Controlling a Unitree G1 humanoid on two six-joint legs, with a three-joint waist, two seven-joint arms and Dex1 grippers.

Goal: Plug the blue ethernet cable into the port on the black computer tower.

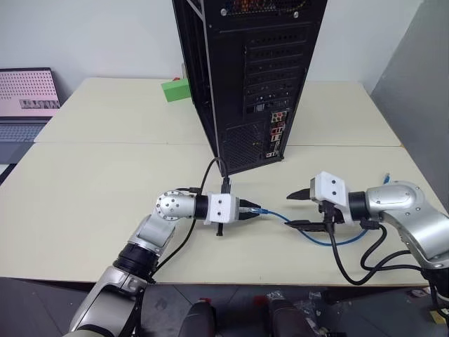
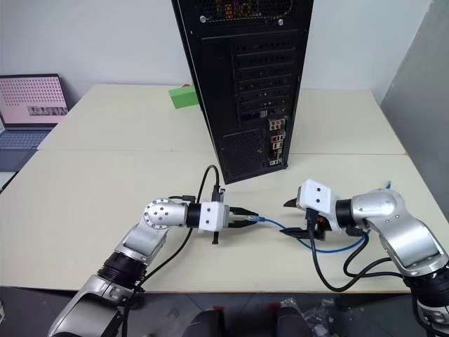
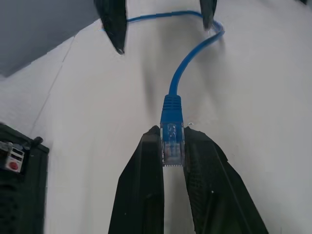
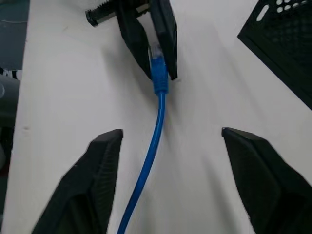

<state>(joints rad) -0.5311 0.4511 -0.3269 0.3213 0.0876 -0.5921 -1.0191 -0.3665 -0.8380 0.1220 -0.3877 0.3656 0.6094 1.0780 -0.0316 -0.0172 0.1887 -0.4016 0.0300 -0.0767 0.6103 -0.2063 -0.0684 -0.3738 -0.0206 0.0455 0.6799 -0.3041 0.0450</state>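
With its two black fingers pinched together on the clear plug, the left gripper (image 3: pixel 173 146) has hold of one end of the blue ethernet cable (image 1: pixel 298 226); the plug sits between the fingertips with its blue boot sticking out past them. Landmark: the black computer tower (image 1: pixel 249 77), standing upright on the cream table (image 1: pixel 105 203). Left gripper is in front of the tower's rear face, a bit toward the robot, pointing across toward the right gripper (image 1: pixel 303 208), off the table surface. Right gripper is also in front of the tower, off to its right side; fingers spread wide, nothing between them. In the right wrist view the cable runs through the gap between its fingers (image 4: pixel 92 175) without touching either one. From the held plug the cable sags to the tabletop, passes under the right gripper, and loops away from the tower toward the table's right edge, where the other end (image 1: pixel 386 175) pokes up. Port (image 1: pixel 277 130) sits low on the tower's rear face among the coloured connectors, nothing plugged in; held plug is well apart from it. Green box (image 1: pixel 175 90) sits behind the tower on its left side. Laptop (image 1: pixel 24 105), lid open, is far left of the tower, off the table.
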